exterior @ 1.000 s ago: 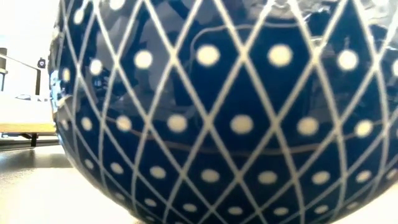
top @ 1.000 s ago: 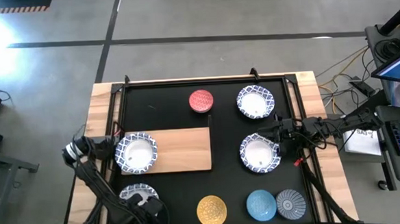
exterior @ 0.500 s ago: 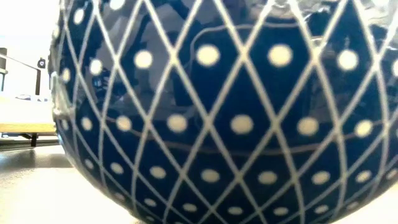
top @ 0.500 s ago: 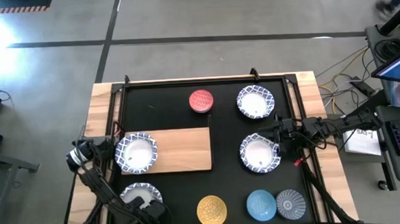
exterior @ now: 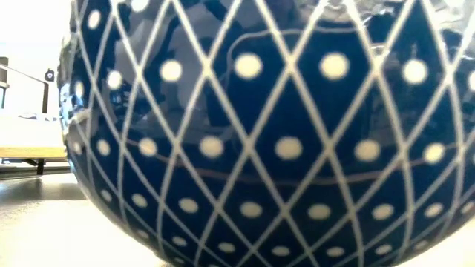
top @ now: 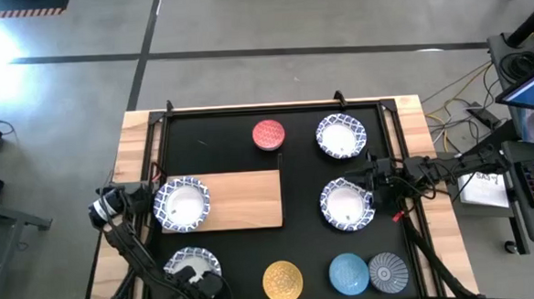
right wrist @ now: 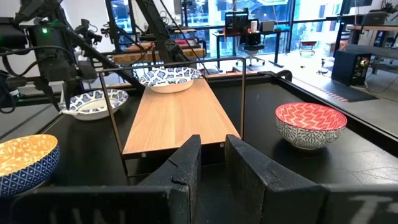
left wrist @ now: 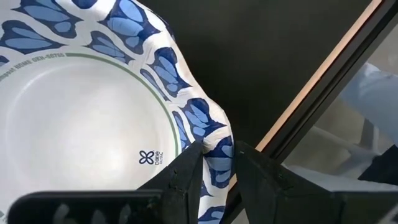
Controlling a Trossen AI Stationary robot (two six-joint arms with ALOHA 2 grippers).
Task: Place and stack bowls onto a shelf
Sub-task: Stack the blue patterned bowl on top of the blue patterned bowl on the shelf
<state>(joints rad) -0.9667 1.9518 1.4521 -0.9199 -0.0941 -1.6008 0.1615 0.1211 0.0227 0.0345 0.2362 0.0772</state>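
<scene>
Left arm: my left gripper (left wrist: 219,152) is clamped on the rim of a white bowl with a blue patterned rim (left wrist: 81,106), one finger (left wrist: 186,180) inside the rim and the other outside. From above, this bowl (top: 189,262) sits at the near left corner of the black table (top: 221,143), just off the shelf (top: 242,201), with the arm partly covering it.

Right arm: my right gripper (top: 371,182) waits at the table's right side, touching or just beside the rim of a second white bowl (top: 347,205) (I cannot tell which). Its fingers (right wrist: 186,162) stand a narrow gap apart with nothing between them.

Shelf: one white patterned bowl (top: 182,204) rests on its left end; the rest of the board is bare wood.

On the table:
- Far side: the red bowl (top: 268,134) and a fourth white bowl (top: 340,136).
- Near edge: the yellow bowl (top: 282,280), the light blue bowl (top: 349,273) and the grey-blue bowl (top: 388,272). The last two are just beside each other.
</scene>
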